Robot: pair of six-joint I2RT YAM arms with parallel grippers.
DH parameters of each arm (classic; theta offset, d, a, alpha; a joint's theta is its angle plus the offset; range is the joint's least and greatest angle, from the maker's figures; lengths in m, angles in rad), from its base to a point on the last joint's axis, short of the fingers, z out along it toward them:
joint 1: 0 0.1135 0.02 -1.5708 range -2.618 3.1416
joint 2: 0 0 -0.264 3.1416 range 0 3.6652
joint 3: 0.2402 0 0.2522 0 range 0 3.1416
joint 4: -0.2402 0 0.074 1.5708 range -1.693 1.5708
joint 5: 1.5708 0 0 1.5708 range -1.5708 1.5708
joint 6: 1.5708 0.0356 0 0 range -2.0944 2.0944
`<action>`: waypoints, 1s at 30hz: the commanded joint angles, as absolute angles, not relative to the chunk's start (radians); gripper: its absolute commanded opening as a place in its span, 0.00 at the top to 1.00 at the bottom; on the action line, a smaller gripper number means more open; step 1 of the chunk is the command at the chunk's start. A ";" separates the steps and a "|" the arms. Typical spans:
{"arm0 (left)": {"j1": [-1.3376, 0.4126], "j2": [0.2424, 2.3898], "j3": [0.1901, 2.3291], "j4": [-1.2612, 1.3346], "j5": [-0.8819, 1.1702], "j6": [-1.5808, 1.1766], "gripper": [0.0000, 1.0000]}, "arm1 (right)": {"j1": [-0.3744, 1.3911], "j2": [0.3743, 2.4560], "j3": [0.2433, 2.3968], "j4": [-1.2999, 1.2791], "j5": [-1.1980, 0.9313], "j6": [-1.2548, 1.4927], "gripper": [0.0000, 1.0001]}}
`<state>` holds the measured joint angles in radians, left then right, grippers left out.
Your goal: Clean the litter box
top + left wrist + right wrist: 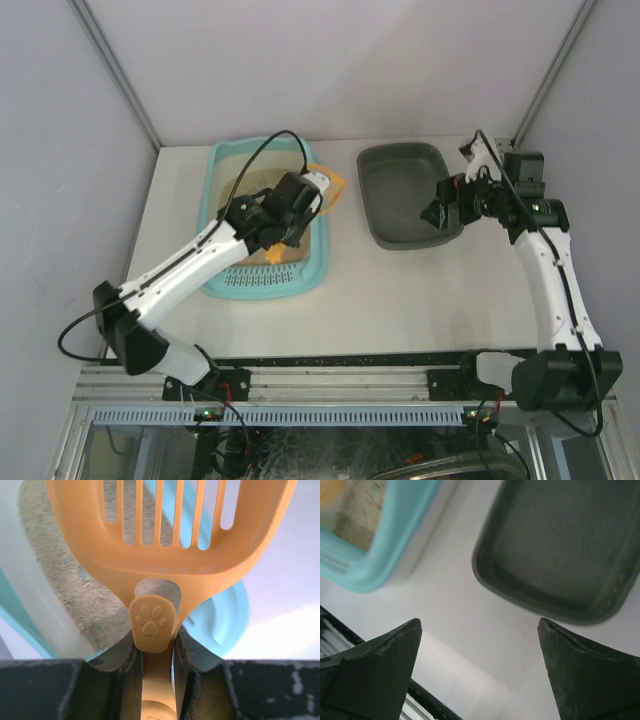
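Grip first: the left gripper (156, 652) is pinched narrowly on the handle of the orange scoop (170, 555), its slotted bowl just ahead, over and past the right rim of the litter box (227, 612) below. The slim handle could twist in that pinch when the bowl digs, and a tilt near the rim would spill sand onto the table (400, 290). The right gripper (480, 665), well aside by the grey tray (560, 545), gapes wide and empty.

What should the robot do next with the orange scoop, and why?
Probably dip the orange scoop down into the litter: the left claw grips its handle, its slots look empty, and it hangs above the litter box.
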<state>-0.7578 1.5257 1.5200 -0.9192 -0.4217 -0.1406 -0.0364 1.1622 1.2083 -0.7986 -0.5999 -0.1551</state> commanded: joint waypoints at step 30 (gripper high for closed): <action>-1.064 1.432 1.550 -0.838 -0.533 -0.029 1.00 | 0.276 1.641 1.616 -0.765 -0.920 0.002 0.02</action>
<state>-1.0603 1.4998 1.4761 -0.8997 -0.4820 -0.0574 0.2710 1.6321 1.6154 -0.7746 -0.9077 0.0147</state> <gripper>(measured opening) 0.289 0.991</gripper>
